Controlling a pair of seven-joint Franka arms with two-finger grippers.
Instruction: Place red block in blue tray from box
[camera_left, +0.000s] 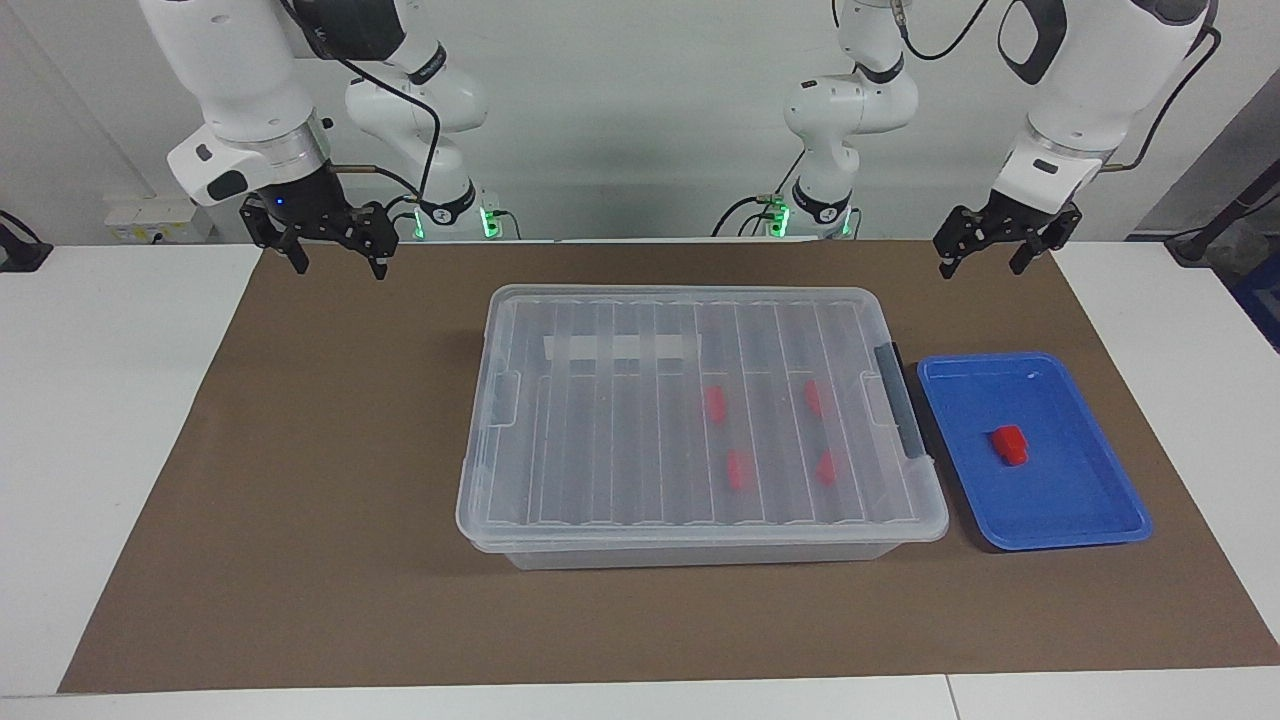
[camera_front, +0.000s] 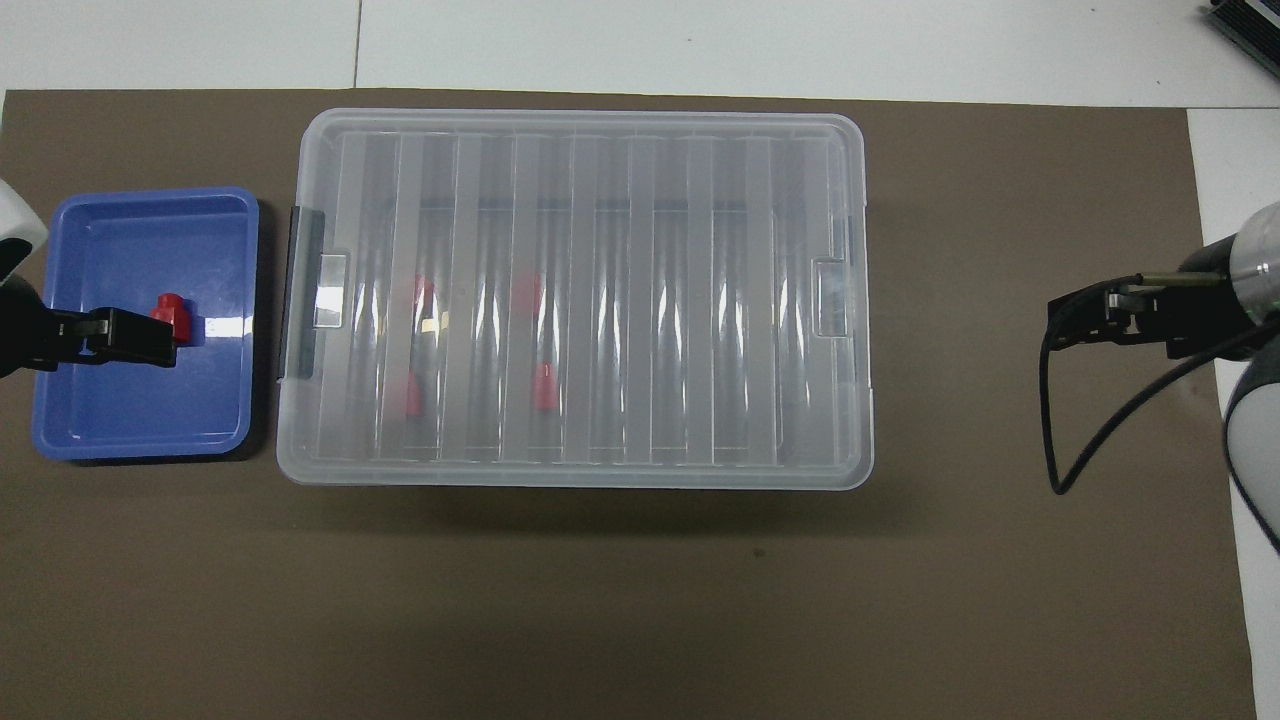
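The box (camera_left: 640, 450) stands mid-mat with its ribbed clear lid on; it also shows in the overhead view (camera_front: 650, 300). Several red blocks (camera_left: 714, 404) lie inside it, toward the left arm's end (camera_front: 543, 388). The blue tray (camera_left: 1060, 490) sits beside the box at the left arm's end (camera_front: 140, 400). One red block (camera_left: 1010, 445) lies in the tray (camera_front: 172, 315). My left gripper (camera_left: 982, 265) is open and empty, raised high, and overlaps the tray in the overhead view (camera_front: 120, 338). My right gripper (camera_left: 340, 265) is open and empty, raised over the mat's right-arm end (camera_front: 1090, 320).
A brown mat (camera_left: 300, 500) covers the white table (camera_left: 100, 400) under everything. The box has a dark grey latch (camera_left: 900, 410) facing the tray. A black cable (camera_front: 1060, 440) hangs from the right arm.
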